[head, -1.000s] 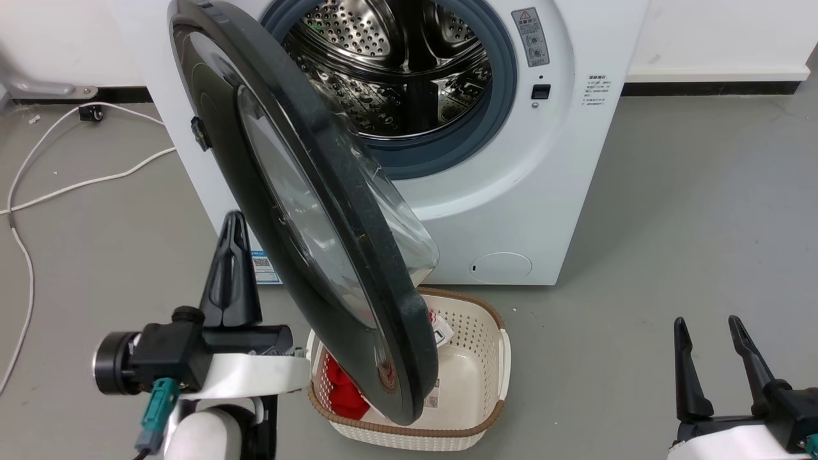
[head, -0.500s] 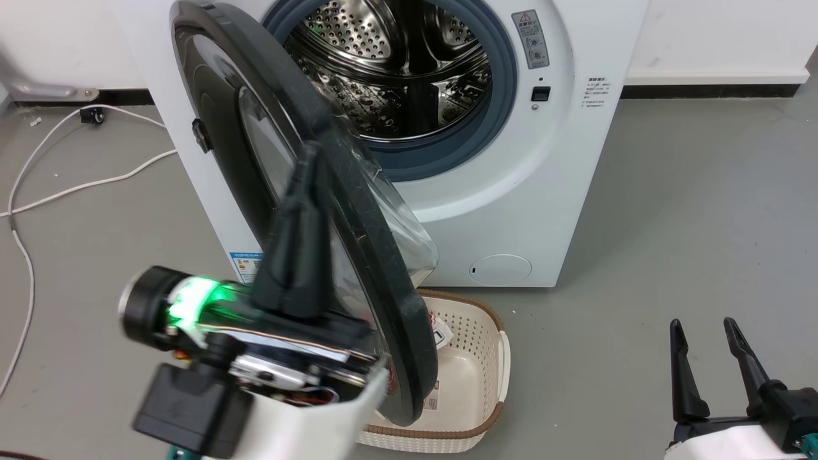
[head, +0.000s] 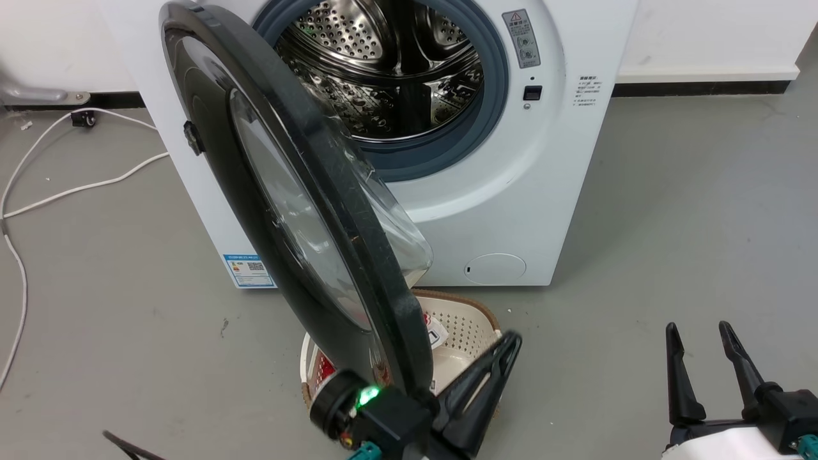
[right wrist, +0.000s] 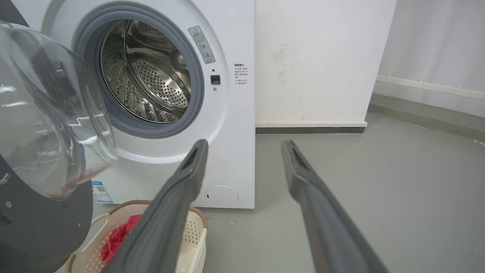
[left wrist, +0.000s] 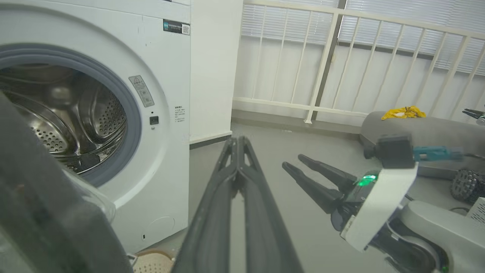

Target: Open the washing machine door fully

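Note:
The washing machine (head: 530, 191) stands white against the wall, its steel drum (head: 383, 70) exposed. The washing machine door (head: 211, 134), black with a bulging glass bowl (right wrist: 49, 113), stands about half open, its rim edge-on toward me. My left gripper (head: 510, 340) is shut and holds nothing. It sits low beside the door's bottom rim, on the inner side, fingers slanting up to the right; I cannot tell whether it touches the rim. In its wrist view the left gripper (left wrist: 237, 139) points past the machine (left wrist: 163, 94). My right gripper (head: 700, 332) is open and well clear of the door at the lower right.
A cream laundry basket (head: 476, 316) with a red cloth (right wrist: 117, 235) sits on the floor under the door. White cables (head: 70, 188) trail over the grey floor at left. A railing (left wrist: 322, 64) and a grey rounded object with a yellow cloth (left wrist: 403, 112) lie beyond the right arm.
My left arm swung from the door's outer left side, across its face, down to the bottom rim on the inner side. The door's angle looks unchanged. The head camera shifted slightly.

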